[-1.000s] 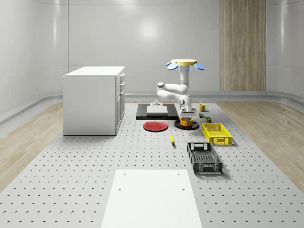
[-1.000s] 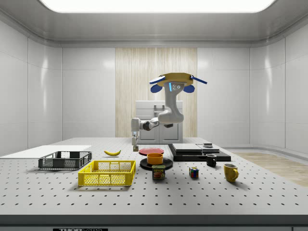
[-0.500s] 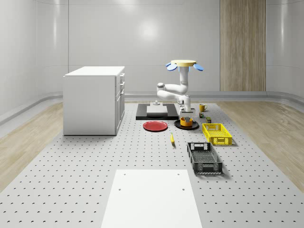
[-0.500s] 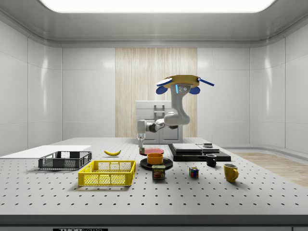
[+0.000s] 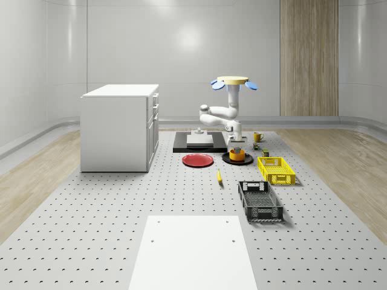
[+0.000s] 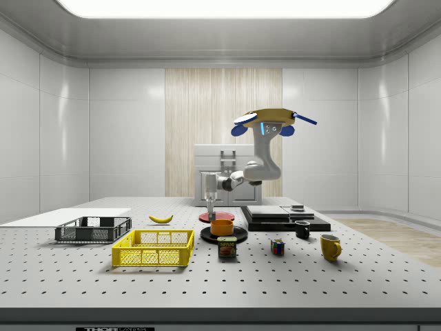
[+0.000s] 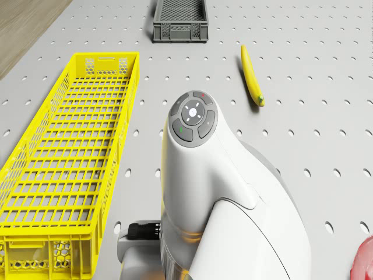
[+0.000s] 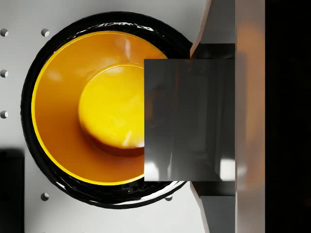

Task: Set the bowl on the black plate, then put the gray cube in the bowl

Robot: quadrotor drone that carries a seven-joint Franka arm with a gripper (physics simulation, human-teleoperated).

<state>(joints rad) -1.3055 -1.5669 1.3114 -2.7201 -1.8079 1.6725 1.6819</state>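
**Cube held over the bowl, ready for the drop**

The gray cube [image 8: 189, 119] sits between the two fingers [image 8: 216, 206] of our hand [image 6: 211, 203], which is clenched on it; in the wrist view the cube covers one side of the bowl [image 8: 90, 109] below. The bowl, orange with a yellow bottom, already stands on the black plate [image 8: 104, 196], whose dark rim shows all around it. So we judge the first step as done, and the second step, the placing of the cube, is the one in hand.

The cube is not centred over the bowl: from the hand, the middle of the bowl lies off to one side, and the cube hangs above the bowl's edge on the other side. In the side view the hand is just above the bowl, not yet inside it. The drone [image 6: 269, 118] hovers high over the tabletop [image 5: 181, 199], beyond the plate toward the black platform [image 6: 279, 215], with the arm reaching down.

The next move, we think, calls for a small shift of the hand toward the bowl's centre, a short descent, and then opening the fingers. If released here, the cube may hit the rim and tip out.

Farther from the hand lie the red plate [image 5: 198, 160], the yellow crate [image 7: 64, 157] and the banana [image 7: 252, 76].
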